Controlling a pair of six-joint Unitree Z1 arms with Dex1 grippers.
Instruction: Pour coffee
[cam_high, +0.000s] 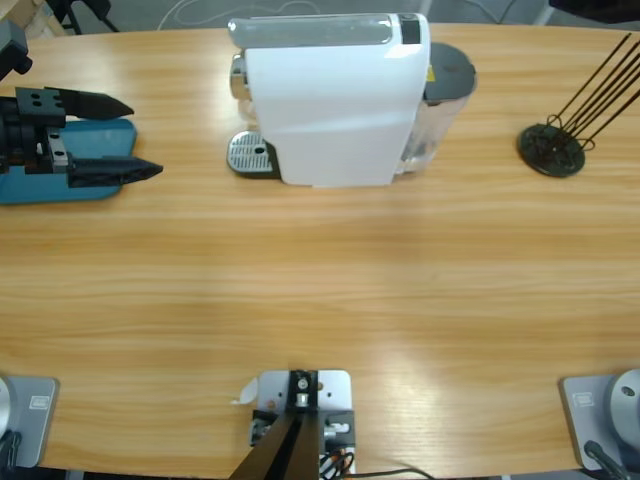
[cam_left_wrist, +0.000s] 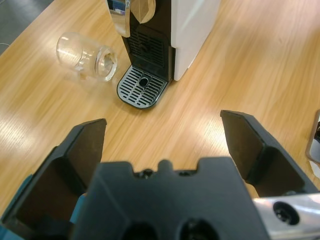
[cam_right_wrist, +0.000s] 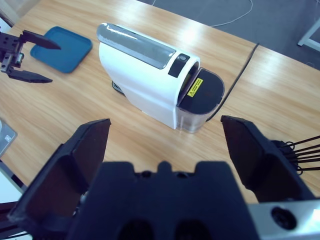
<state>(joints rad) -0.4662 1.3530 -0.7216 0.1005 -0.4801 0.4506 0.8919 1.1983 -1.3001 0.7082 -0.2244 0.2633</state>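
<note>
Glossy white plastic machine, wooden table

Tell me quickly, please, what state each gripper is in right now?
Left gripper: open, holding nothing, pointed toward the coffee machine.
Right gripper: open, holding nothing, raised above the table.

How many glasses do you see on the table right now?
1. A clear glass lies on its side beside the coffee machine, near its drip tray, seen only in the left wrist view. The machine hides it from above, so others could be hidden too.
</note>
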